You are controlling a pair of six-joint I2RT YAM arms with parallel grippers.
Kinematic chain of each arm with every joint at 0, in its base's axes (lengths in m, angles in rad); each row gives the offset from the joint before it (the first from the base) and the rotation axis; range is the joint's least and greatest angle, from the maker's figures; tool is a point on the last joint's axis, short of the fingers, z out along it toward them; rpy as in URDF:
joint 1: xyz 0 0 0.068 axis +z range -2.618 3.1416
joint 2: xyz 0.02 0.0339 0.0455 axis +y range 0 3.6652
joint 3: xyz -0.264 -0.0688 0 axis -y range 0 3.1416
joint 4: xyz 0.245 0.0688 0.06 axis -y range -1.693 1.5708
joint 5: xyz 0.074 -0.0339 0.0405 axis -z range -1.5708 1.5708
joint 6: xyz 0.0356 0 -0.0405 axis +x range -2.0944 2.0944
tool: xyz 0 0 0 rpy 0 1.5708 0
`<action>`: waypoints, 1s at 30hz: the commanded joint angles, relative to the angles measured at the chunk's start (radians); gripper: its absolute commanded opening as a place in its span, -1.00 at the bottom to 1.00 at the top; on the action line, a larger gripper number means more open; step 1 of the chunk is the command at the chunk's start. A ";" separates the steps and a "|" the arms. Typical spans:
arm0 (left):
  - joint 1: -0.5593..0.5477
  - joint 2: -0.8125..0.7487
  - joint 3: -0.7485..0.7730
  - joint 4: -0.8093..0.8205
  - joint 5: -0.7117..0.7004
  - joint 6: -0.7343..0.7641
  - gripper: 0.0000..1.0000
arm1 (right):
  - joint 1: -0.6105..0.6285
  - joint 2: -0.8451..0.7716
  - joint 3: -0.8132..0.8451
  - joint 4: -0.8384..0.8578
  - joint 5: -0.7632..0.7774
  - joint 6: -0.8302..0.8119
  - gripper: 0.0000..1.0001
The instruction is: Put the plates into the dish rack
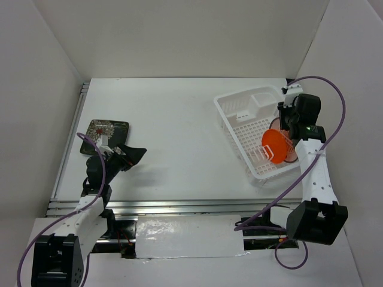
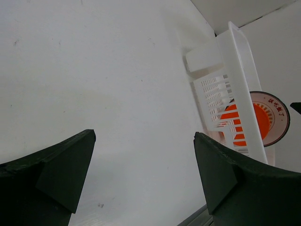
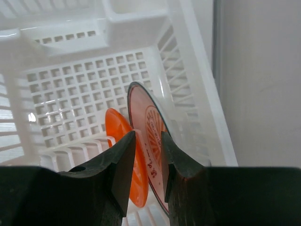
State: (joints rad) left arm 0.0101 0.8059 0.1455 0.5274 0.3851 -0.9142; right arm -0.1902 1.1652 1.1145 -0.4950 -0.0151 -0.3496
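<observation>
Dark square plate (image 1: 106, 133) lay flat on tabletop (image 1: 179, 131), well left of dish rack (image 1: 245, 94). Left pincer (image 2: 145, 141), jaws wide apart, just beside it: nearer arm. Right pincer (image 3: 146, 141) straddled sunburst plate (image 3: 150, 117) standing inside rack beside orange plate (image 3: 115, 127); grip unclear.

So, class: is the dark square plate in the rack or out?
Out: the dark square plate lies on the table, apart from the dish rack.

The sunburst plate (image 2: 272, 123) bears illegible red characters (image 2: 273, 103).
</observation>
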 commanded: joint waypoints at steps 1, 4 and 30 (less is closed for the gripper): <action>-0.002 0.021 -0.001 0.078 -0.012 0.029 0.99 | 0.001 0.019 0.045 0.004 -0.110 -0.060 -0.29; -0.004 0.038 0.005 0.086 -0.002 0.028 0.99 | 0.008 0.024 0.038 0.004 -0.135 -0.074 -0.28; 0.042 0.079 0.267 -0.378 -0.452 0.012 0.99 | 0.742 0.142 0.345 0.332 -0.066 0.624 0.28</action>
State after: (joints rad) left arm 0.0254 0.8818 0.3588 0.2268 0.0708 -0.8707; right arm 0.5060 1.3281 1.5177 -0.2749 -0.0334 0.2138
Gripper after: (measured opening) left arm 0.994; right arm 0.634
